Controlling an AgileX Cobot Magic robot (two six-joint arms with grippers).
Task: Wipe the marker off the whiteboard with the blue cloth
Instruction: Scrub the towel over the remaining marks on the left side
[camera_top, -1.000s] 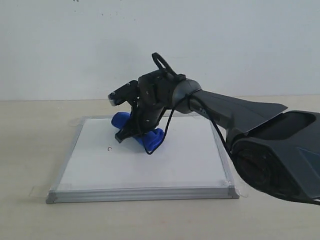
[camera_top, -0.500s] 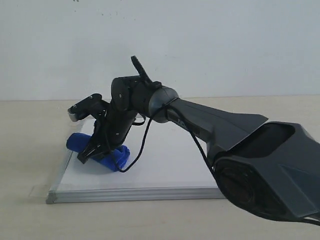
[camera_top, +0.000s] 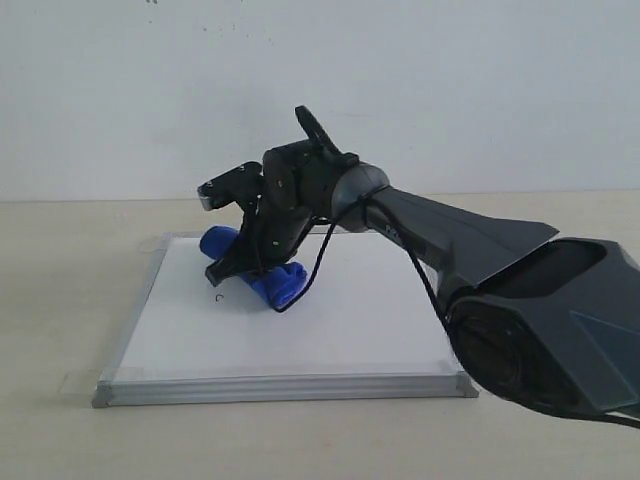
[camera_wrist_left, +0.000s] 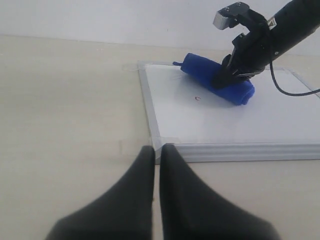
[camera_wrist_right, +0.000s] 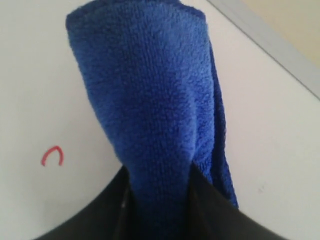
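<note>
Table (camera_top: 60, 300), beige, flat, running back to a plain white wall (camera_top: 450, 80). Right arm (camera_top: 470, 240), dark grey, reaching from the right of the exterior view across the middle to the far left part of the board, a black cable looping down from its wrist. Whiteboard (camera_top: 340, 330), rectangular, silver-grey frame, lying flat on the table, clear tape tabs at the corners. Blue cloth (camera_top: 283, 283), plush royal-blue roll, lying slantwise on the whiteboard near its far left corner, one end toward the far edge, the other toward the middle. Right gripper (camera_top: 240, 268), black, pointed down at the board, its two fingers (camera_wrist_right: 100, 215) clamped on the blue cloth at mid-roll, pinching the pile between them. Left gripper (camera_wrist_left: 156, 155), black, over bare table just off a corner of the whiteboard, fingertips drawn together with only a thin slit between, holding nothing. Marker (camera_top: 218, 297), one small red arc on the white surface, just beside the blue cloth on its near side, not touching it.
</note>
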